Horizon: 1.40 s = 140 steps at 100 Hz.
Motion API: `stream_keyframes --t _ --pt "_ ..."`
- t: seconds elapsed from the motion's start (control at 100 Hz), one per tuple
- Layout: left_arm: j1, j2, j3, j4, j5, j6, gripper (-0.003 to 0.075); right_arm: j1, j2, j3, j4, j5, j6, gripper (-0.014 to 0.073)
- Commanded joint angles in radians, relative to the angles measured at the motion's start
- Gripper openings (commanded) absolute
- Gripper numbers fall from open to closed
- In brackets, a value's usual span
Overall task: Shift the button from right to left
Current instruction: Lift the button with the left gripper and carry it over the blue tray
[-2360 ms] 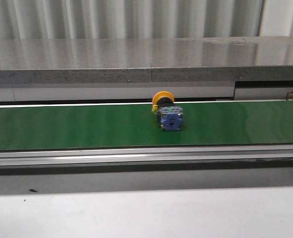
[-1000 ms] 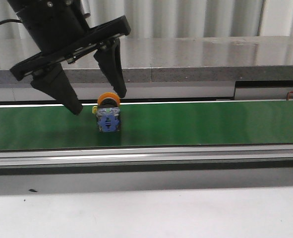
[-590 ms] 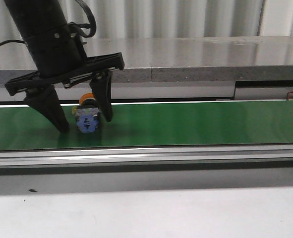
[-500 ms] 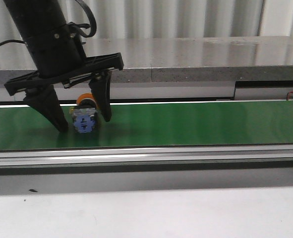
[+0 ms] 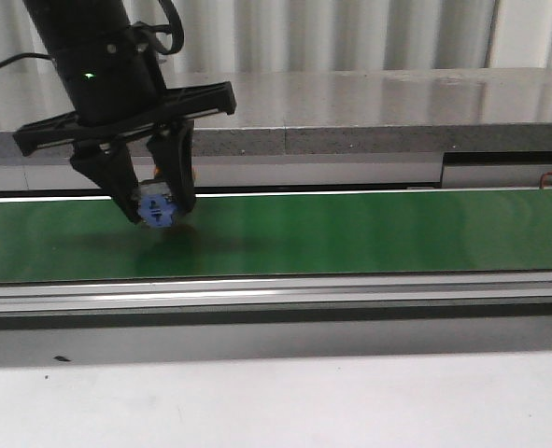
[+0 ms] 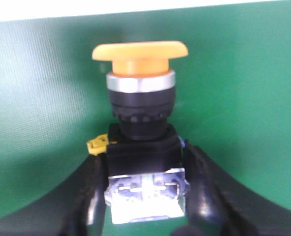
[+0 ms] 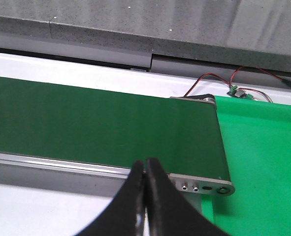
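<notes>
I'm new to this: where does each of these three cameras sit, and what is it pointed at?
Front view: looks forward over the green belt; the left gripper holds the button.
Left wrist view: on the left arm, close on the button between its fingers.
Right wrist view: on the right arm, over the belt's end; right gripper shut, empty.
Shared: button, belt.

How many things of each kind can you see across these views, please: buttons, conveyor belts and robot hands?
button: 1
green belt: 1
robot hands: 2, the left hand shut on the button, the right hand shut with nothing in it
Total: 4
</notes>
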Motion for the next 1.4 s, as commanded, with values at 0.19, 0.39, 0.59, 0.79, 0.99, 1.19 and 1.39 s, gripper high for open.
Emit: stream_keyframes --t 0.19,0.39,0.59,0.79,0.99,1.19,1.39 --pt "0.063 -0.125 -0.053 0.112 0.062 0.014 0.0009 -0.002 0.01 -0.026 0.008 -0.082 -0.005 -0.0068" --pt "0.197 -0.131 -0.053 0.114 0.135 0.132 0.0009 -0.002 0.01 -0.026 0.008 -0.082 -0.005 -0.0068" --pt "0.367 -0.131 -0.053 0.114 0.203 0.329 0.0009 -0.002 0.01 -0.026 0.008 -0.082 -0.005 -0.0068" --pt "0.553 -0.131 -0.053 0.114 0.251 0.434 0.0009 -0.002 0.01 -0.026 0.008 -0.082 -0.005 -0.0068" --pt "0.689 -0.131 -0.049 0.114 0.218 0.585 0.0009 -0.002 0.01 -0.026 0.008 -0.082 -0.005 -0.0068" --pt "0.764 -0.111 -0.047 0.122 0.147 0.692 0.0009 -0.002 0.01 -0.026 0.008 -0.082 -0.005 -0.0068" --pt "0.834 -0.046 -0.047 0.131 0.134 0.727 0.0009 -0.002 0.01 -0.026 0.008 -0.082 -0.005 -0.0068"
